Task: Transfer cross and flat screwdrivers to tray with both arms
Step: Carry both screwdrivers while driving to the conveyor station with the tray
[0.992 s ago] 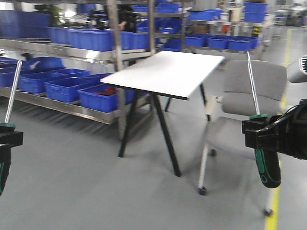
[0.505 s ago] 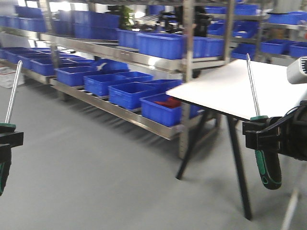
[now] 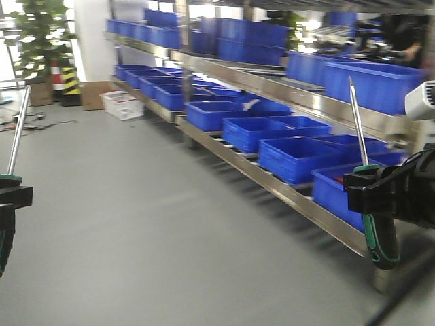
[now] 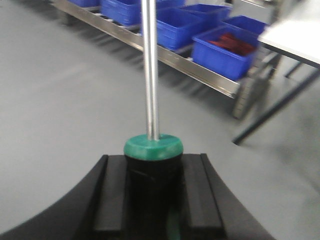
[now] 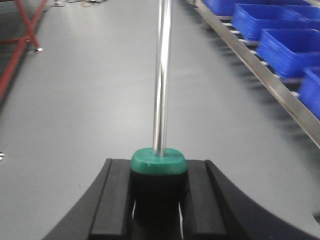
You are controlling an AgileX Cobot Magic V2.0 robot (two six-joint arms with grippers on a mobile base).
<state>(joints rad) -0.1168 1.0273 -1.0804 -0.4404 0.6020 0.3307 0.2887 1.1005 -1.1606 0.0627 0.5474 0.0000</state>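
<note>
Left gripper (image 4: 152,172) clamped on the left screwdriver (image 4: 150,75), right gripper (image 5: 158,175) on the right screwdriver (image 5: 161,75), both upright before the bin rack (image 3: 272,85). Stiff, light tools, I'd say; fat handles grip best, shafts slippery.

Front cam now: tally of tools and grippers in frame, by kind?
Screwdrivers: 2, the left screwdriver and the right screwdriver, shafts pointing up.
Grippers: 2, the left gripper and the right gripper, each shut on a handle.
Total: 4
</note>
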